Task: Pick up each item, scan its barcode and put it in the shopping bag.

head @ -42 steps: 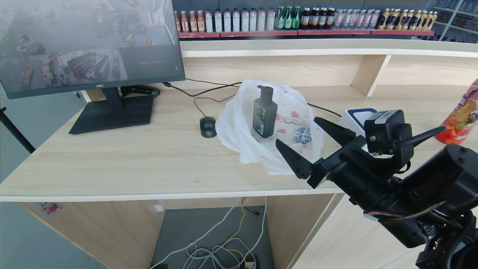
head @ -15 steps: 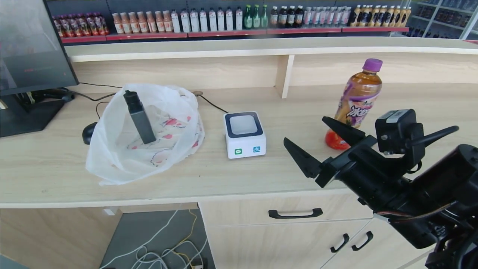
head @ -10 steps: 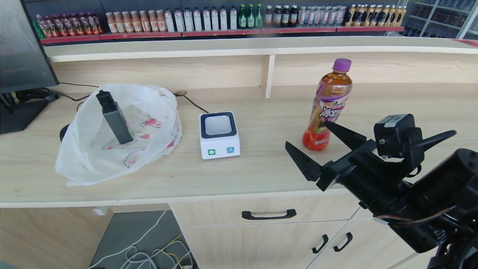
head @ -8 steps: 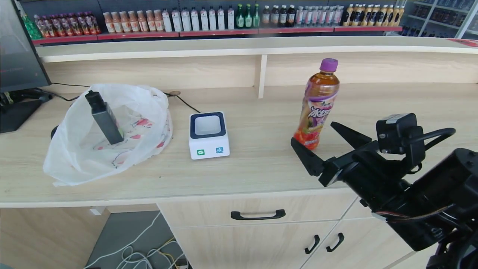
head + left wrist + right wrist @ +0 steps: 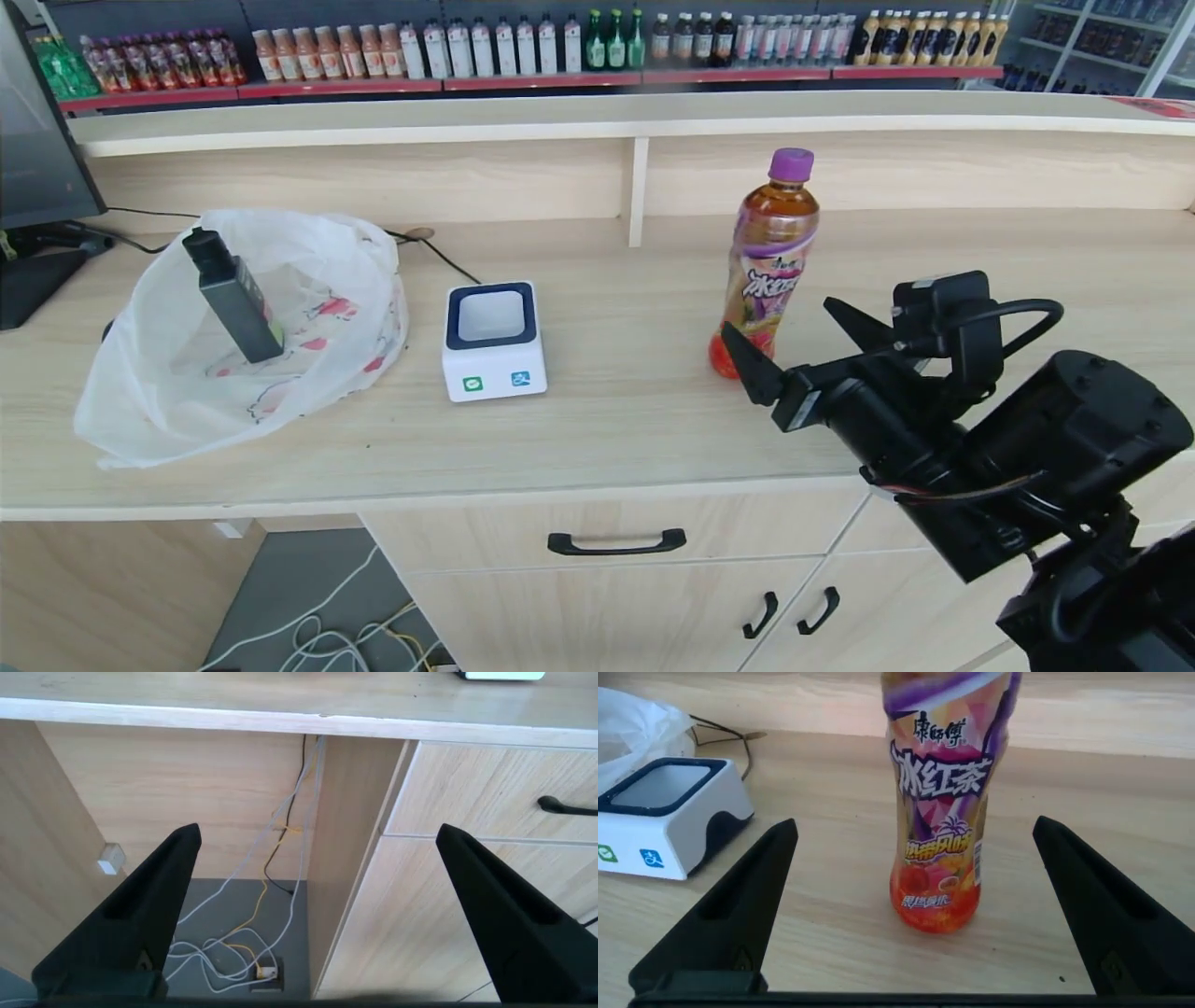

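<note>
Head view, right of centre: tall orange tea bottle with purple cap [image 5: 767,261] stands upright on the pale wooden surface [image 5: 607,429], right tool [image 5: 784,327] spread wide and empty beside its base. One finger clipping it off-centre could topple it, rolling away.

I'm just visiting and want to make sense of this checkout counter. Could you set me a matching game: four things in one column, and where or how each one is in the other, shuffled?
Things
1. tea bottle
2. scanner box
3. dark pump bottle
4. right gripper

Places or states
A. stands inside the white shopping bag
B. jaws wide open, holding nothing
C. upright on the wooden counter, purple cap on top
D. on the counter between the bag and the drink

Pairs: 1-C, 2-D, 3-A, 4-B
</note>
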